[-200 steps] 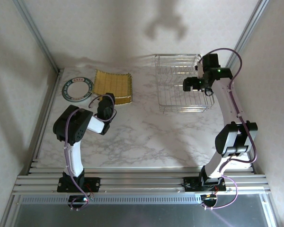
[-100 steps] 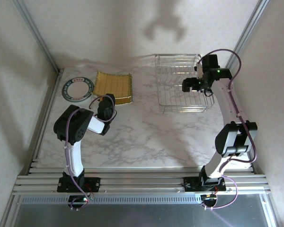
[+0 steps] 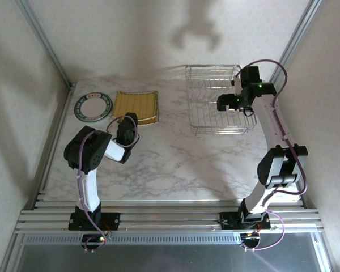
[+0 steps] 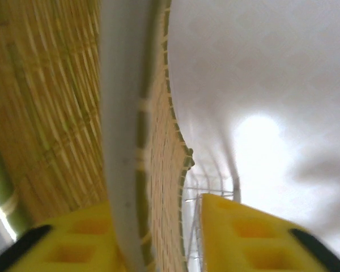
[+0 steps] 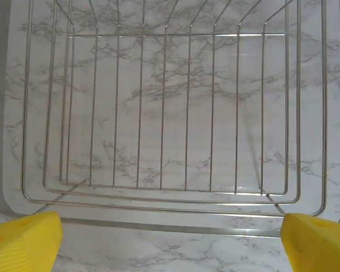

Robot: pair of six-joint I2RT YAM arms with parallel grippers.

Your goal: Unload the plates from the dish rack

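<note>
Three plates lay on the white marble tabletop (image 3: 175, 164) at far left: a small round white plate with a teal-green rim (image 3: 93, 106) and, just beside it, two stacked square mustard-yellow lined plates (image 3: 136, 105). The left hand (image 3: 128, 120), clamped on the upper square plate's near edge a moment earlier, had parted its fingers (image 4: 243, 232), leaving the rim loose between them: a release. At right, the silver wire dish rack (image 3: 207, 113) appeared empty beneath the wide-spread right hand (image 3: 224, 103), so unloading seemed finished.

Your round plate (image 3: 93, 106) sits far left on the table (image 3: 175, 164), square plates (image 3: 136, 107) just beside it on its right, dish rack (image 3: 218, 128) well apart further right.
</note>
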